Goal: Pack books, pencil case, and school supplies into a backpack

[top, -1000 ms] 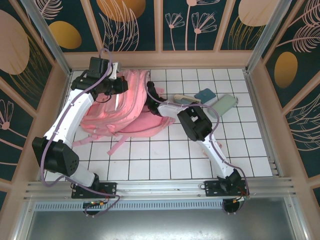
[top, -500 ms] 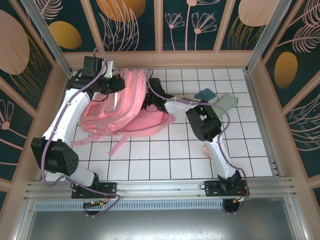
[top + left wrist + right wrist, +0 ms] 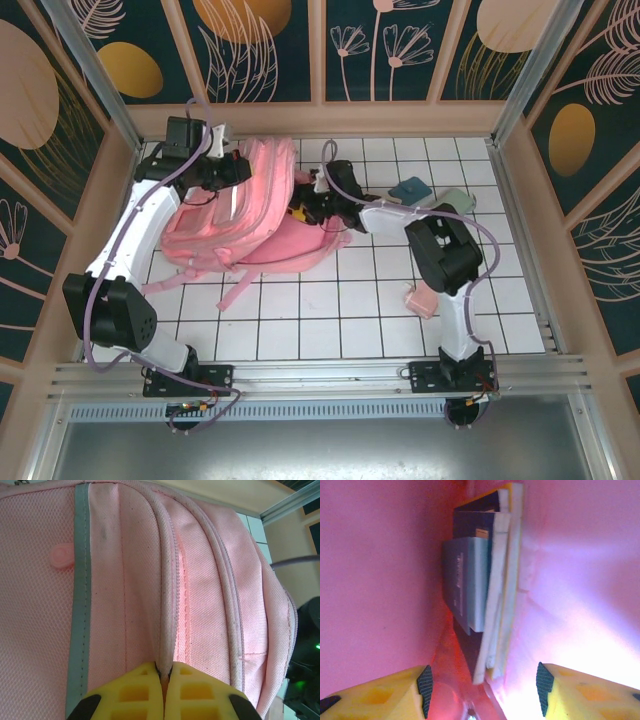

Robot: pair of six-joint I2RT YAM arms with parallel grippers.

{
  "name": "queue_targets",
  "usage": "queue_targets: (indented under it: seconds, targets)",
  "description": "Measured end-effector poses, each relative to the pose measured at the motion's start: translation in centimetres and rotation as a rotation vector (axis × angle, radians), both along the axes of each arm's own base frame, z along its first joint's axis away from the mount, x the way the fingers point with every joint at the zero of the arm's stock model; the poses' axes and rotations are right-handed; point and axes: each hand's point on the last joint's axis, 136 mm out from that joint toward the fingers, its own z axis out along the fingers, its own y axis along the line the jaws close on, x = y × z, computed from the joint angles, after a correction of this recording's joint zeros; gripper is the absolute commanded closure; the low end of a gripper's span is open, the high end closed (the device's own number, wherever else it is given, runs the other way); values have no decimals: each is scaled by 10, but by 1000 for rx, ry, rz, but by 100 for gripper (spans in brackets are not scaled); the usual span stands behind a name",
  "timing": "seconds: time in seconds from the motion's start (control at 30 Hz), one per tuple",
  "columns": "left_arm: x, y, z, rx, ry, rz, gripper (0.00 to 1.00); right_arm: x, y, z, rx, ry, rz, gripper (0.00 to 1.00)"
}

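We see the large soft pink fabric backpack [image 3: 225, 225] lying on its side at the far left of the white tiled worktop [image 3: 330, 310], with one long pink strap [image 3: 235, 290] trailing toward us. The left hand [image 3: 164, 680] is clenched on a raised seam of the backpack's outer fabric, its yellow fingers pressed together around the ridge, next to a pale shiny stripe [image 3: 80, 595]. The right hand [image 3: 482, 700] reaches into the bag's mouth with its yellow fingers [image 3: 380, 695] spread wide and nothing between them. Ahead of it, hemmed in by pink lining on both sides, the thin books [image 3: 475, 522] sit packed together, a flat teal rectangular pad [image 3: 465, 580] lying against the dark navy cover. Outside the bag, another teal pad [image 3: 408, 188] rests near the far edge. The right arm crosses over part of the pale mint rounded pouch [image 3: 458, 200], and the small pink squarish block [image 3: 420, 298] lies just beside the same arm, nearer us.
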Motion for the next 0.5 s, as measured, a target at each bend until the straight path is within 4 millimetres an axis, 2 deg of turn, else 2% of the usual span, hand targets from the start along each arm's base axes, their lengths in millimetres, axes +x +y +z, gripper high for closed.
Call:
queue_targets:
  seconds: [0.1, 0.33, 0.5]
  targets:
    - [-2, -3, -9, -20, 5, -3, 100, -2, -31, 5, -47, -27, -45, 41]
    - [-6, -10, -32, -78, 22, -18, 100, 10, -119, 22, -180, -121, -211, 40]
    - [-7, -14, -39, -93, 16, -27, 100, 17, -176, 13, -303, -138, -312, 40]
